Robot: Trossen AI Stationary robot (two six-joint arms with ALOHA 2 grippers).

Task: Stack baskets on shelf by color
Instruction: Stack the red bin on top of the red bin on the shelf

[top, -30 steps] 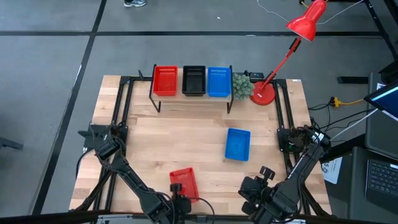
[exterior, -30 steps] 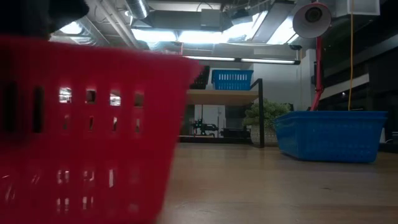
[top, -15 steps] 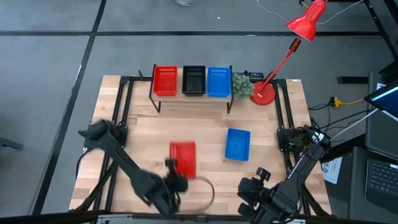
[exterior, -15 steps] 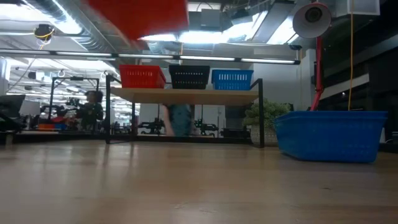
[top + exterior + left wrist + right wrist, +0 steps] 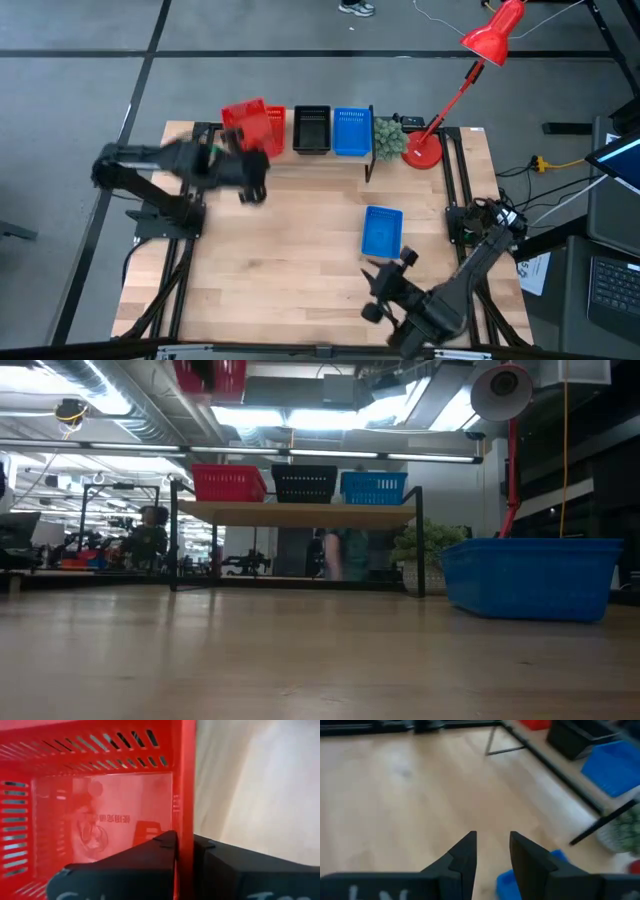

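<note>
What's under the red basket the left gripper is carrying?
Held red basket overlaps the shelf's red basket, left end; high view hides most of it. Left gripper clamps its wall.

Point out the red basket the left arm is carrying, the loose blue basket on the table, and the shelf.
Carried red basket (image 5: pixel 246 124), high view, on its tilted side wall.
Loose blue basket (image 5: pixel 382 231), high view, on its floor.
Shelf (image 5: pixel 300 514), low view, on the front edge of the board.

Red basket (image 5: pixel 246 123) held tilted above shelf (image 5: pixel 300 514) bearing red, black (image 5: pixel 312 129), blue baskets; another blue basket (image 5: pixel 382 231) on tabletop
</note>
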